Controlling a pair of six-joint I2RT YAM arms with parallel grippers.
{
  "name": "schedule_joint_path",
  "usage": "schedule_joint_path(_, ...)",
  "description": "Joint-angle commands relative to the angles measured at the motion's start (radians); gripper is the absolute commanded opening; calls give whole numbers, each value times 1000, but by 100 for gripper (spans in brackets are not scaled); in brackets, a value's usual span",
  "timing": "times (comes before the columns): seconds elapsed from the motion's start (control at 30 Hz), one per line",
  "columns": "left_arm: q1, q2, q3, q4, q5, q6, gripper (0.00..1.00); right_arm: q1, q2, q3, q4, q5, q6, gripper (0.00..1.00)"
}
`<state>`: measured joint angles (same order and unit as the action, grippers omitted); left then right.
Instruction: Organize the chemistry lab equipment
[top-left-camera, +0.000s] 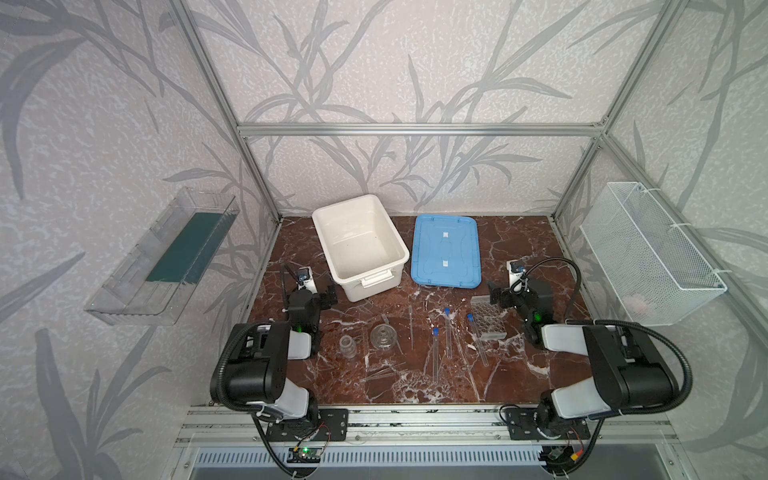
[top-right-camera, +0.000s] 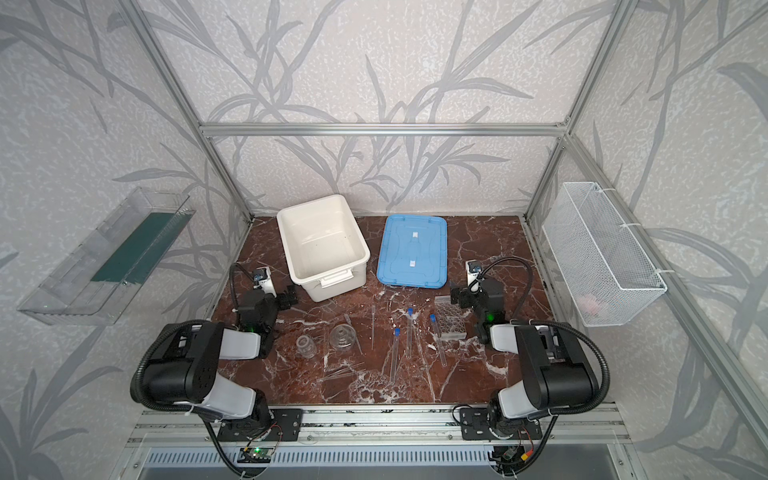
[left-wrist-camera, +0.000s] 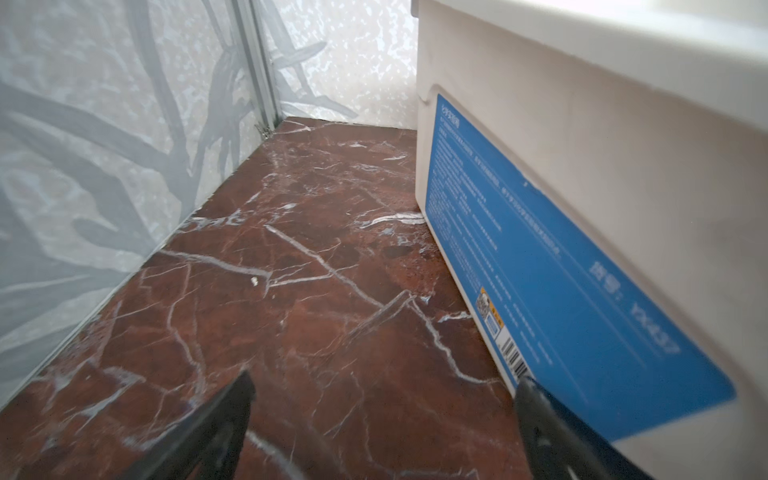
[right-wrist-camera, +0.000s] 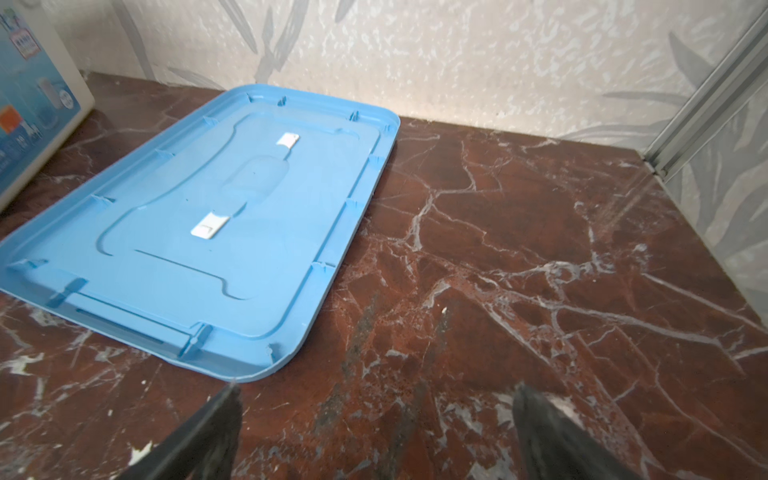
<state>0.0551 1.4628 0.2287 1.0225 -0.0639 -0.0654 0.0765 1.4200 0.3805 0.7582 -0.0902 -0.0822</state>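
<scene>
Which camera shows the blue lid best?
The right wrist view: the blue lid fills much of the frame, its ribs and two white tabs clear. Both top views show it whole but small, lying flat beside the white tub. The left wrist view misses it.

Three clear test tubes with blue caps (top-left-camera: 448, 334) lie flat side by side, caps toward the back, the rightmost just beside a clear many-holed tube rack (top-left-camera: 490, 318). To their left, two small clear glass vessels (top-left-camera: 382, 336) stand close together. Thin clear rods (top-left-camera: 382, 371) lie scattered in front of the vessels and between vessels and tubes.
</scene>
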Motion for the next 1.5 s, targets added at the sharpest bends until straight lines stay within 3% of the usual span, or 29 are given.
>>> schedule_joint_path(0.0, 0, -133, 10, -39, -45, -11, 99, -1, -105, 60, -181, -14, 8, 99)
schedule_joint_path(0.13, -1, -311, 100, -372, -96, -95, 99, -1, -202, 97, -303, -15, 94, 99)
schedule_joint_path(0.27, -1, -408, 108, -497, -107, -176, 99, -3, -289, 133, -445, -37, 274, 99)
schedule_joint_path(0.37, -3, -512, 133, -654, -117, -316, 99, -7, -337, 152, -540, -60, 417, 99)
schedule_joint_path(0.43, -5, -586, 210, -839, -103, -407, 99, -9, -364, 183, -623, -152, 422, 99)
schedule_joint_path(0.6, -50, -662, 370, -1067, 39, -474, 99, -7, -420, 263, -827, -305, 429, 99)
schedule_joint_path(0.67, -126, -665, 425, -1116, 70, -490, 99, -7, -427, 284, -873, -382, 442, 99)
schedule_joint_path(0.77, -320, -644, 532, -1219, -26, -437, 99, -7, -403, 333, -954, -509, 464, 99)
schedule_joint_path(0.83, -420, -590, 623, -1309, -21, -416, 99, 1, -395, 373, -1040, -534, 459, 99)
schedule_joint_path(1.0, -624, -475, 782, -1491, -31, -466, 99, 44, -432, 426, -1248, -409, 417, 99)
schedule_joint_path(1.13, -832, -391, 840, -1595, -125, -505, 98, 60, -461, 407, -1284, -416, 438, 100)
schedule_joint_path(1.27, -989, -289, 849, -1613, -107, -591, 94, 77, -481, 406, -1334, -418, 433, 100)
schedule_joint_path(1.4, -1095, -175, 872, -1614, -108, -640, 93, 150, -475, 426, -1402, -363, 390, 100)
schedule_joint_path(1.47, -1129, -106, 883, -1609, -86, -668, 86, 173, -487, 416, -1400, -333, 391, 100)
